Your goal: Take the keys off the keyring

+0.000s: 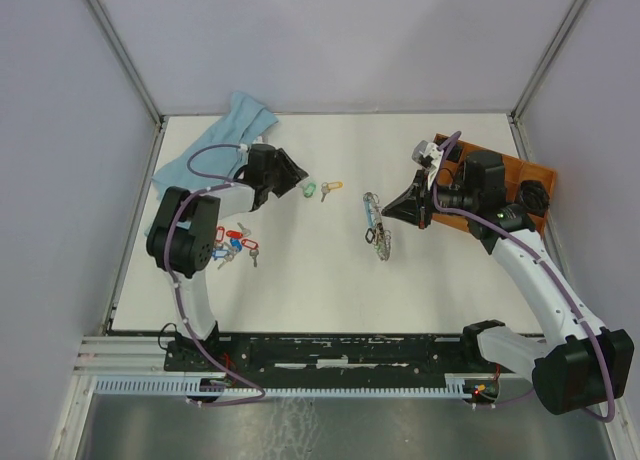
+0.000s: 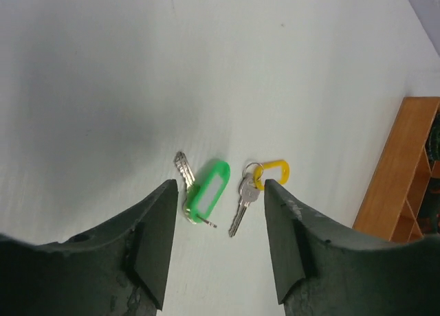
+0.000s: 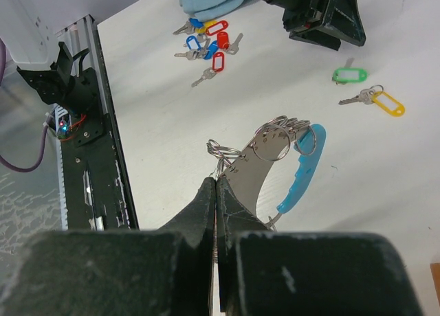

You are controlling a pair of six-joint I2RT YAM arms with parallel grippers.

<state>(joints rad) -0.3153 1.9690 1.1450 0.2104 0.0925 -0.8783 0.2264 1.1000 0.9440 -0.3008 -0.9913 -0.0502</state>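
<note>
The keyring, a curved silver piece with a light blue sheath and several small rings, is held up above the table. My right gripper is shut, its tips pinching the keyring's near end. A green-tagged key and a yellow-tagged key lie loose on the table just beyond my left gripper. That gripper is open with nothing between its fingers and hovers over them. More red- and blue-tagged keys lie in a heap by the left arm.
A blue cloth lies at the back left. A wooden tray stands at the back right, under the right arm. The black rail runs along the table's near edge.
</note>
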